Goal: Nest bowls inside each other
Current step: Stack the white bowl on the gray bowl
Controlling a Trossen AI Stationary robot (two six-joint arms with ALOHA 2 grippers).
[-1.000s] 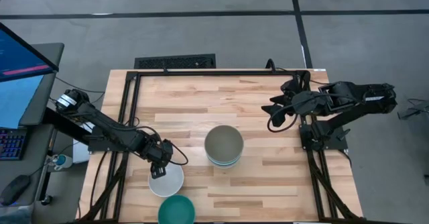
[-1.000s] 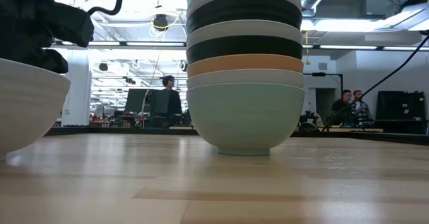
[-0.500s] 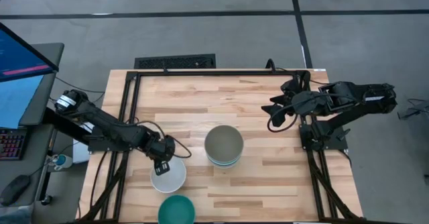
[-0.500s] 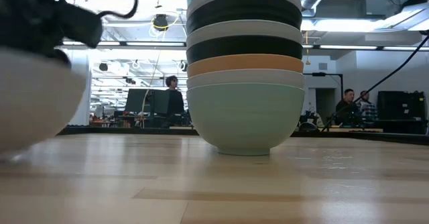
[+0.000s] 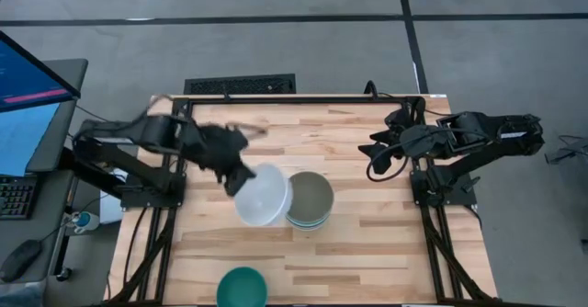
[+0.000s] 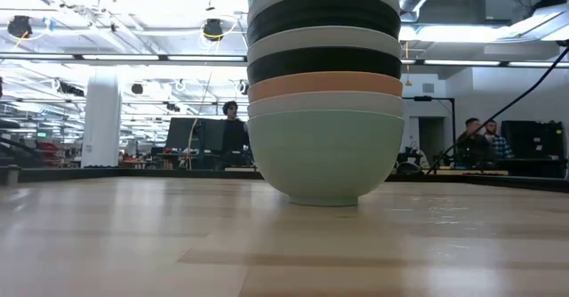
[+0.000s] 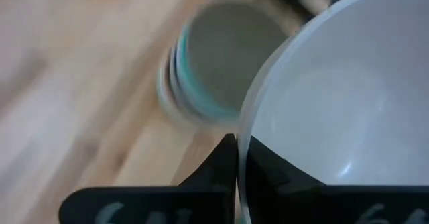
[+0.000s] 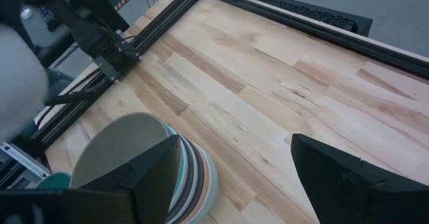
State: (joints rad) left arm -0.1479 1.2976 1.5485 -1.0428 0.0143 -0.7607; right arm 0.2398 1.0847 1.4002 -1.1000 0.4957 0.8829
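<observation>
My left gripper [image 5: 241, 183] is shut on a white bowl [image 5: 264, 195] and holds it in the air just left of the stack of bowls [image 5: 308, 199]. A grey-taupe bowl tops the stack, which stands on a mint green bowl [image 6: 324, 155] at the table's middle. The left wrist view shows the white bowl [image 7: 335, 110] close up, with the stack [image 7: 214, 70] beyond it. A dark teal bowl [image 5: 242, 287] sits alone at the near edge. My right gripper [image 5: 378, 155] waits open at the far right, and the stack [image 8: 144, 163] shows between its fingers. My left gripper [image 7: 236, 143] pinches the white bowl by its rim [image 7: 242, 127], on the side away from the stack. One finger [image 7: 216, 167] is outside the wall and the other is inside. The bowl is lifted clear of the table with its opening facing up.
Bare wood lies to the right of the stack and along the far side [image 5: 303, 128]. A black frame rail [image 5: 303, 98] runs along the far edge. Beyond the table, the low view shows people [image 6: 229, 128] at desks. A monitor [image 5: 32, 96] stands off the table's left.
My left gripper has lifted the white bowl off the near-left part of the table. It has carried the bowl up, toward the far edge and rightward, to just beside the stack. The bowl has risen out of the low view. The teal bowl and the stack have stayed put.
</observation>
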